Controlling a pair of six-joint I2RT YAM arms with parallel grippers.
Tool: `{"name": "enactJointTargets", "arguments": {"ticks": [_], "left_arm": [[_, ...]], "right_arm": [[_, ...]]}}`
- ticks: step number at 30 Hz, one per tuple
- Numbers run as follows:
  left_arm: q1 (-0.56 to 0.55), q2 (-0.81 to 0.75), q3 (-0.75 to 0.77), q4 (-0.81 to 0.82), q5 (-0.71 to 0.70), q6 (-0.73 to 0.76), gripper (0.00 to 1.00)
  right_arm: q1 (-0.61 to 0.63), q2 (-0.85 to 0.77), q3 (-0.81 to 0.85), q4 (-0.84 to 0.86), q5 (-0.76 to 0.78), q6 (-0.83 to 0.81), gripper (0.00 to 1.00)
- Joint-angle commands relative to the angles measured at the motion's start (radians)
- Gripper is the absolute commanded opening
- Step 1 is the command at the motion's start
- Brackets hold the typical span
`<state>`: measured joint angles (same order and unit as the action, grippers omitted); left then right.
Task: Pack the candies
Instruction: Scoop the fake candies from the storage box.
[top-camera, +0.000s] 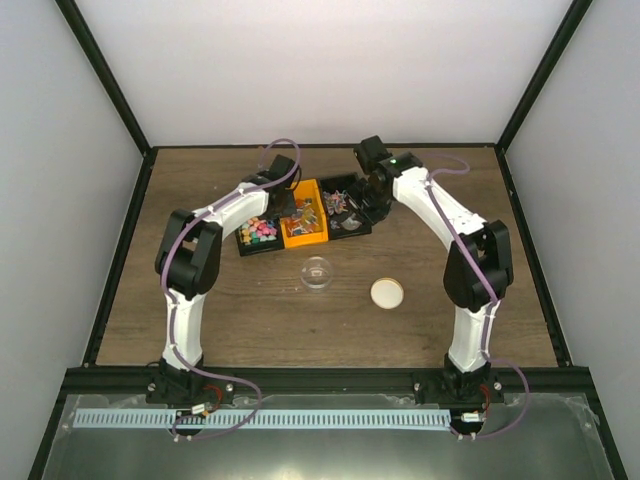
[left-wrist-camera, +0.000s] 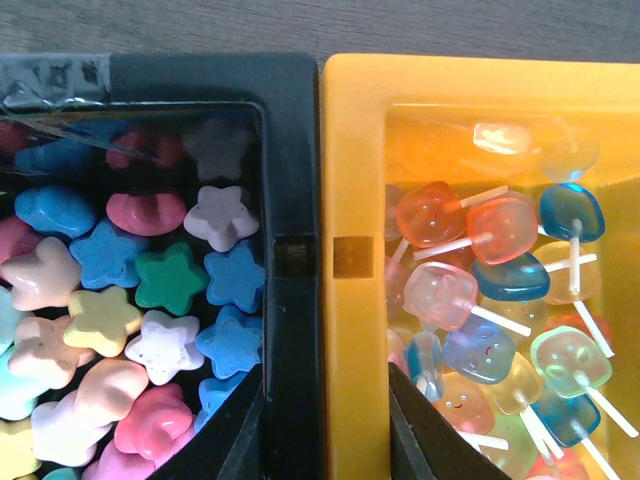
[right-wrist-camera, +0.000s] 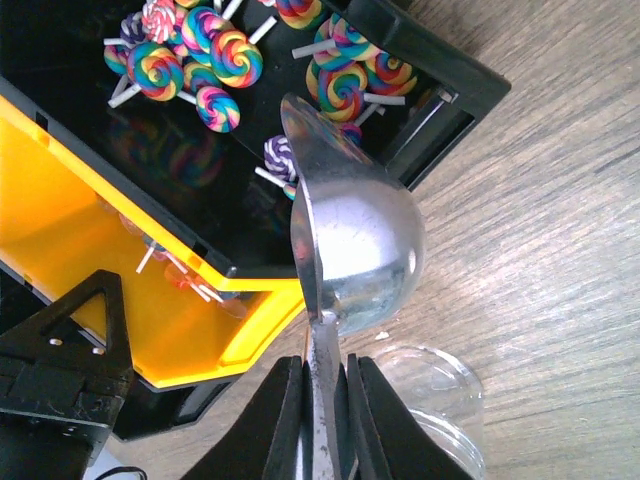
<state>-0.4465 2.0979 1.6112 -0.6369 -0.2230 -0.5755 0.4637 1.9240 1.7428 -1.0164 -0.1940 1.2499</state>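
Note:
The candies are small star and heart sweets in pink, blue, green, yellow and white, filling the left black bin. My left gripper straddles the two touching walls of that black bin and the orange bin, one finger inside each, pressed on them. My right gripper is shut on the handle of a metal scoop, held on edge over the corner of the right black bin. I see only the scoop's outer side. The clear jar stands open in front of the bins.
The orange bin holds clear jelly lollipops. The right black bin holds rainbow swirl lollipops. A cream round lid lies right of the jar. The jar's rim shows under my right wrist.

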Motion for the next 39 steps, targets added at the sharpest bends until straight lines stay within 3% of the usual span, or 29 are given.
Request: {"name": "enactJointTargets", "arguments": {"ticks": [1,9,13,23,29,35,39], "left_arm": [[-0.007,0.081,-0.008,-0.024,0.089,-0.004,0.04],[-0.004,0.082,-0.015,-0.023,0.111,0.004,0.04],[-0.003,0.084,-0.021,-0.022,0.123,0.0,0.04],[-0.003,0.092,-0.058,-0.025,0.171,-0.016,0.04],[-0.001,0.098,-0.05,-0.029,0.187,-0.028,0.04],[0.007,0.091,-0.038,-0.038,0.198,-0.046,0.04],[0.018,0.091,-0.026,-0.04,0.207,-0.063,0.04]], "right_arm": [[0.008,0.004,-0.036,-0.058,0.02,0.021,0.01],[0.003,0.16,0.006,-0.017,0.022,0.011,0.01],[0.0,0.176,-0.041,0.096,0.029,0.052,0.01],[-0.003,0.088,-0.497,0.843,-0.106,0.084,0.01],[-0.009,0.06,-0.629,1.135,-0.15,-0.016,0.01],[-0.038,0.04,-0.833,1.544,-0.276,0.065,0.01],[-0.05,0.023,-0.883,1.689,-0.325,0.07,0.01]]}}
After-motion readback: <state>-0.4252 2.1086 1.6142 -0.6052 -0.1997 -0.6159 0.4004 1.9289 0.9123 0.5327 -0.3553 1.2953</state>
